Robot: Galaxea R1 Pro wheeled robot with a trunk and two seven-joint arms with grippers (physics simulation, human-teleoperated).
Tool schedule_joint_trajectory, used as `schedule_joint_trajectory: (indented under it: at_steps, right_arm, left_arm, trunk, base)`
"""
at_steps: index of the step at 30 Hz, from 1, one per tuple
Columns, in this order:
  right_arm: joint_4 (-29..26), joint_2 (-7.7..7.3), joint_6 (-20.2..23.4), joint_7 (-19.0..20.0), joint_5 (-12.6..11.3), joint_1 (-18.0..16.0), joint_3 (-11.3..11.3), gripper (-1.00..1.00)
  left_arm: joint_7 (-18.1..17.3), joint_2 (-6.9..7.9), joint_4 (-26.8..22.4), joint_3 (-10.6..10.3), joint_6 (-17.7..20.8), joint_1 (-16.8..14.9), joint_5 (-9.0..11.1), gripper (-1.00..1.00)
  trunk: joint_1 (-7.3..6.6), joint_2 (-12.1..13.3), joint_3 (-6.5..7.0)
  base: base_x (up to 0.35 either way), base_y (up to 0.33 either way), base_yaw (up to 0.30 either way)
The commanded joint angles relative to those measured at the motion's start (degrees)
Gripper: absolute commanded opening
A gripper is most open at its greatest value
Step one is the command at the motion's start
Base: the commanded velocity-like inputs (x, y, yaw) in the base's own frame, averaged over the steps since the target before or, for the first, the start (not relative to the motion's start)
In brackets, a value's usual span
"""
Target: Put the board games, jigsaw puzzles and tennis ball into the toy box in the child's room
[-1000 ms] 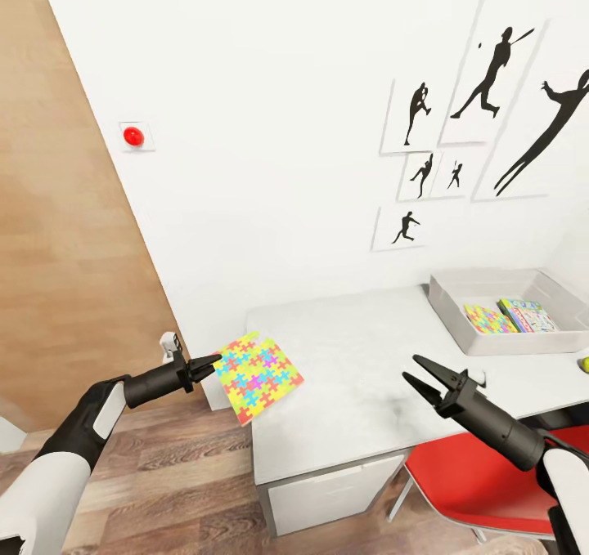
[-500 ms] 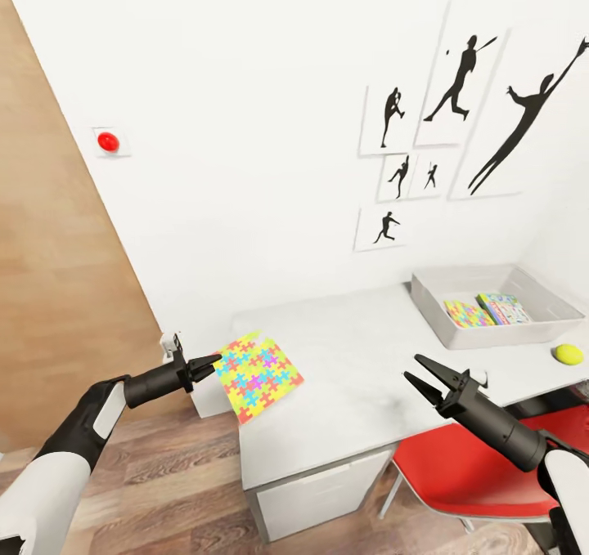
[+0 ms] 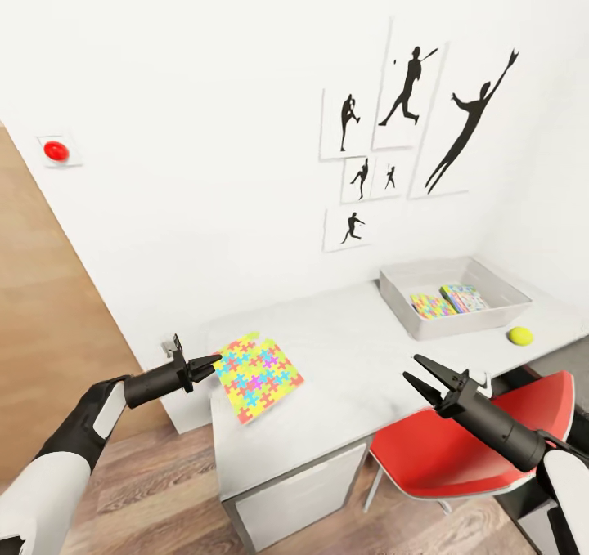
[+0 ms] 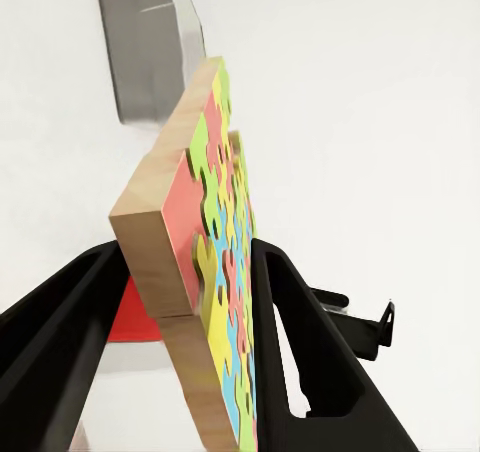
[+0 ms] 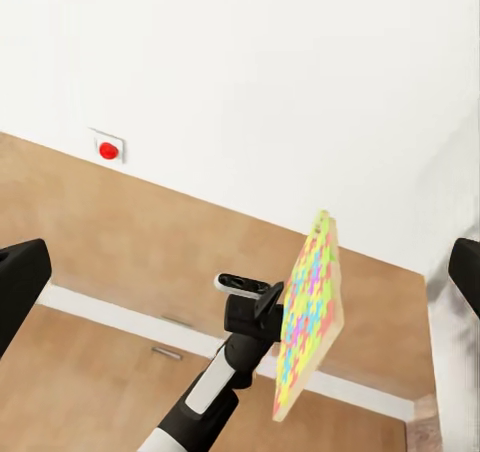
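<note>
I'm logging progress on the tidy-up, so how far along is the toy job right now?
Done: the toy box already holds one jigsaw puzzle and a board game. In hand: the left claw grips the second jigsaw puzzle by its edge; the right claw is open. Left: that puzzle and the tennis ball on the table; the other board games aren't in these views.

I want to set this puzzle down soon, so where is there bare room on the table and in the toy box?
The table is bare between the held jigsaw puzzle and the toy box. In the box, the left-centre part is crowded with a puzzle and a game box; its right floor is free. A tennis ball lies beside the box.
</note>
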Motion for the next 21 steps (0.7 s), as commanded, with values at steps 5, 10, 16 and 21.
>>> schedule_joint_trajectory:
  at_steps: [5,10,16,21]
  right_arm:
    - [0.0,0.07,0.3,0.3,0.3,-0.1,-0.1,1.00]
    - [0.0,0.15,0.3,0.4,0.3,-0.1,-0.1,1.00]
    - [0.0,0.16,0.3,0.4,0.3,-0.1,-0.1,1.00]
    - [0.0,0.16,0.3,0.3,0.3,-0.1,-0.1,1.00]
  left_arm:
    - [-0.1,0.01,0.0,0.0,0.4,0.0,0.0,-1.00]
    - [-0.1,0.01,0.0,0.0,0.4,0.0,0.0,-1.00]
    - [-0.1,0.01,0.0,0.0,0.4,0.0,0.0,-1.00]
    - [-0.1,0.01,0.0,0.0,0.4,0.0,0.0,-1.00]
  trunk:
    - [0.03,-0.1,0.18]
    - [0.03,-0.1,0.47]
    - [0.03,-0.1,0.81]
    - [0.03,-0.1,1.10]
  base:
    - [0.000,0.000,-0.233]
    - [0.000,0.000,-0.233]
    - [0.000,0.000,-0.233]
    - [0.000,0.000,-0.234]
